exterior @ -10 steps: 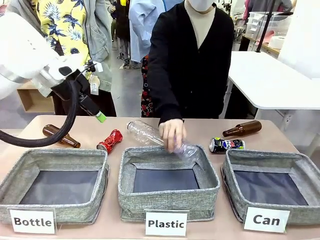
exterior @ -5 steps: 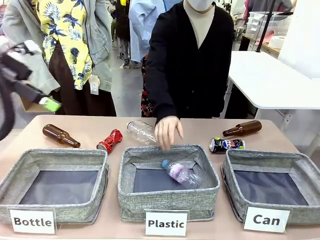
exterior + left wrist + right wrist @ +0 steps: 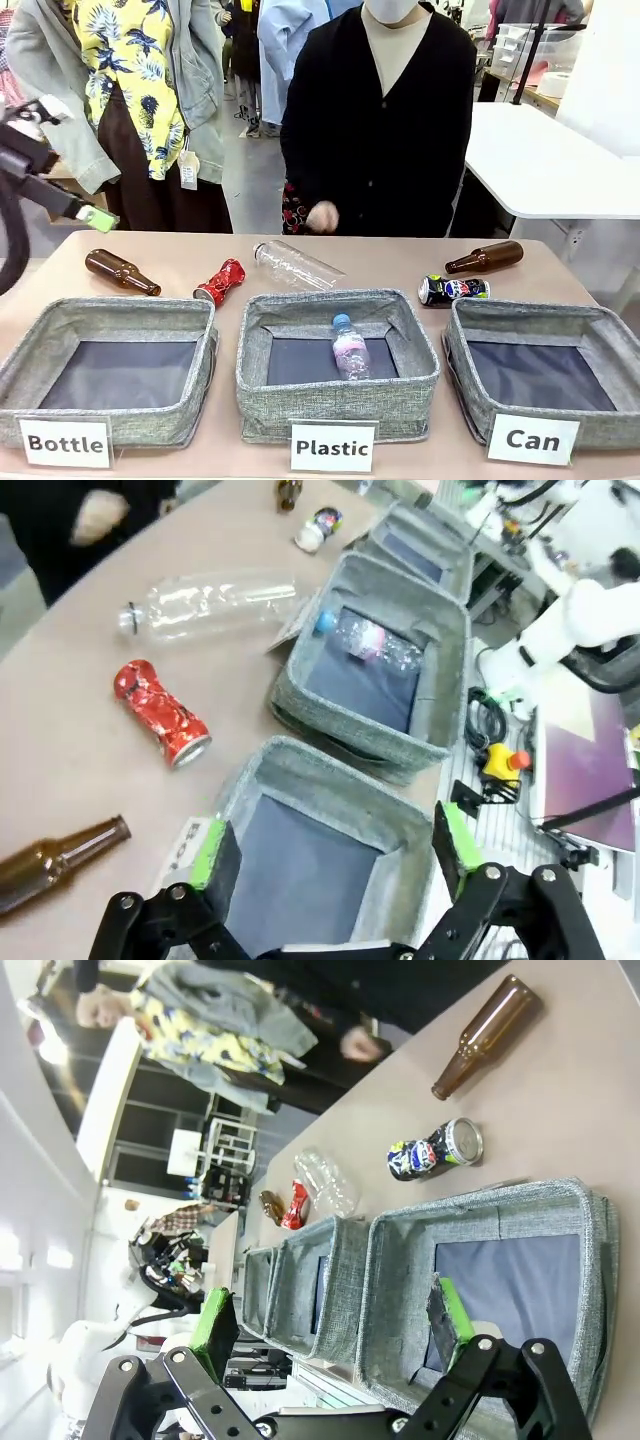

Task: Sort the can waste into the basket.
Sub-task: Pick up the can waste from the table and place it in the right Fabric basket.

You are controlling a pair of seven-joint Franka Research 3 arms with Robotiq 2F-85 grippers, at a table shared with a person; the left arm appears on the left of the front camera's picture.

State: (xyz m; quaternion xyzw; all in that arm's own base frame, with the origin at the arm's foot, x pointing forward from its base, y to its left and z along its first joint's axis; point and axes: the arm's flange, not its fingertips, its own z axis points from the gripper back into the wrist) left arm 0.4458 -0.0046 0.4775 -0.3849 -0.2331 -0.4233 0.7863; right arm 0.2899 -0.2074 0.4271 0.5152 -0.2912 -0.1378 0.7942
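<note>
Red can (image 3: 160, 712) apparently beyond left hand (image 3: 335, 842)

Left gripper (image 3: 333, 845) hung with jaws apart over a grey bin (image 3: 300, 780), crushed red can (image 3: 160, 712) lay on the table (image 3: 70, 750) near a clear plastic bottle (image 3: 205, 602), brown bottle (image 3: 55, 857) nearby, small bottle (image 3: 375, 645) lay inside the next bin (image 3: 350, 735).

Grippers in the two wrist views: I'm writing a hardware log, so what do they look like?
The left gripper and right gripper look alike. Each has black linkage fingers with pale round pivot bolts, tipped with bright green pads. In the front view, a thick black cable runs beside the left gripper.
</note>
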